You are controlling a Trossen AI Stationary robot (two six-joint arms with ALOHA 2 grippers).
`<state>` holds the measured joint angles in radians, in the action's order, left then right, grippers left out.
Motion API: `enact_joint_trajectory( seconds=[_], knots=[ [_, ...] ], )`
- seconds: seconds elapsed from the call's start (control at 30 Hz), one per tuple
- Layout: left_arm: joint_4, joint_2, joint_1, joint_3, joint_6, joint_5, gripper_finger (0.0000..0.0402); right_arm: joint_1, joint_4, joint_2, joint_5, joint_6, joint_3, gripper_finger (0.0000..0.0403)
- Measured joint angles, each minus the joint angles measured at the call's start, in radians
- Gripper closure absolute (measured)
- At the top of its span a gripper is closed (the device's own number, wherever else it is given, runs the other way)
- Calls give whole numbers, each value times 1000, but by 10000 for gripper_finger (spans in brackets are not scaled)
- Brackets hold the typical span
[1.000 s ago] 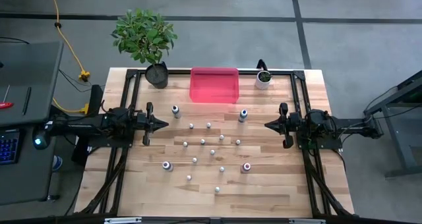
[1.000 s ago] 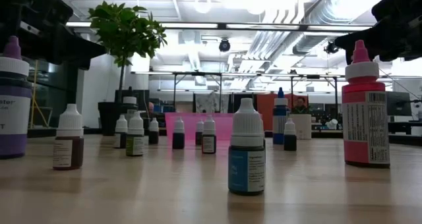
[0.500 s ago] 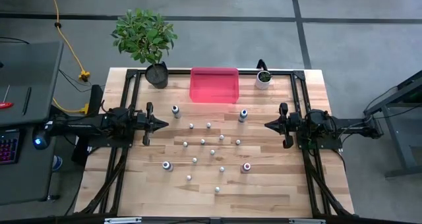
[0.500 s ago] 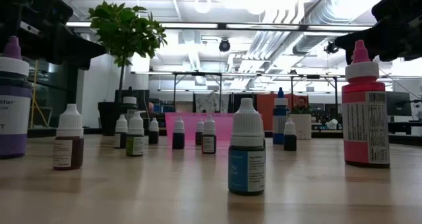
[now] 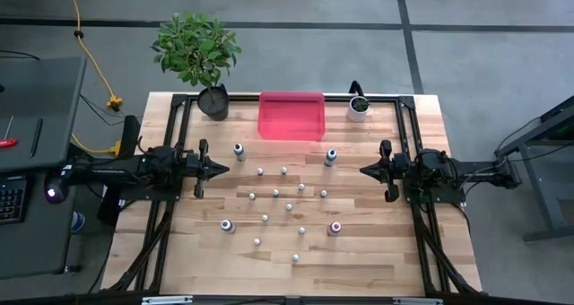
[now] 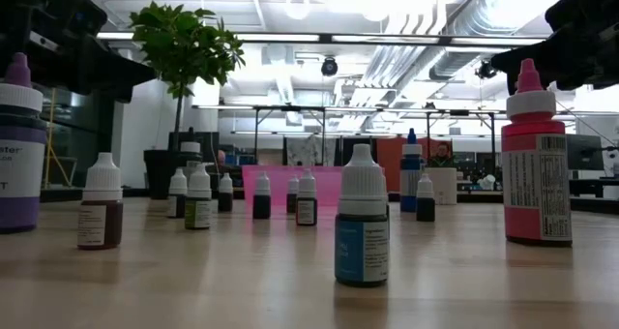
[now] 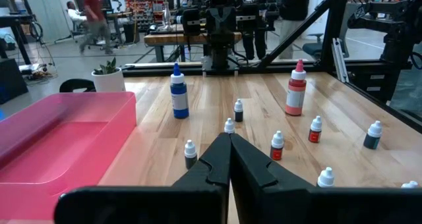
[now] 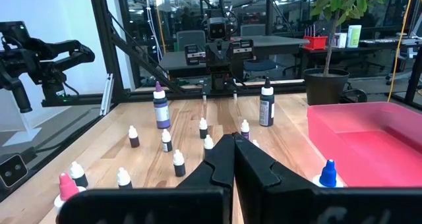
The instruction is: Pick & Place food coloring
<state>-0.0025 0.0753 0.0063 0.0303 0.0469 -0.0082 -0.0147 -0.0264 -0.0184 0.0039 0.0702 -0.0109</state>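
Observation:
The food coloring bottles stand upright and scattered over the middle of the wooden table (image 5: pixel 179 251). Most are tiny with white caps, such as one (image 5: pixel 275 193). The larger ones are a blue bottle (image 5: pixel 331 156), a dark bottle (image 5: pixel 239 151), a purple bottle (image 5: pixel 228 225) and a red bottle (image 5: pixel 335 227). My left gripper (image 5: pixel 226 169) hovers at the left of the cluster and points right, shut and empty (image 7: pixel 229 140). My right gripper (image 5: pixel 362 170) hovers at the right of the cluster and points left, also shut and empty (image 8: pixel 234 140).
A pink tray (image 5: pixel 291 115) sits at the far edge, between a leafy plant in a dark pot (image 5: pixel 213 101) and a small white plant pot (image 5: pixel 358 108). Black frame rails (image 5: pixel 161 224) run along the table's left and right sides. Bare wood lies along the near edge.

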Motion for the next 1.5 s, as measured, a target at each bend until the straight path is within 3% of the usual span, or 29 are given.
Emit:
enact_joint_trajectory(
  seconds=[0.83, 1.03, 1.17, 1.33, 1.5],
  knots=[
    [0, 0, 0, 0, 0, 0, 401, 0, 0, 0, -1, 0, 0, 402],
    [0, 0, 0, 0, 0, 0, 401, 0, 0, 0, -7, 121, 0, 402],
    [0, 0, 0, 0, 0, 0, 401, 0, 4, -3, -9, 107, -2, 402],
    [0, 0, 0, 0, 0, 0, 401, 0, 197, -88, -7, -8, -148, 402],
    [0, 0, 0, 0, 0, 0, 401, 0, 276, -295, 5, 12, -332, 402]
  ],
)
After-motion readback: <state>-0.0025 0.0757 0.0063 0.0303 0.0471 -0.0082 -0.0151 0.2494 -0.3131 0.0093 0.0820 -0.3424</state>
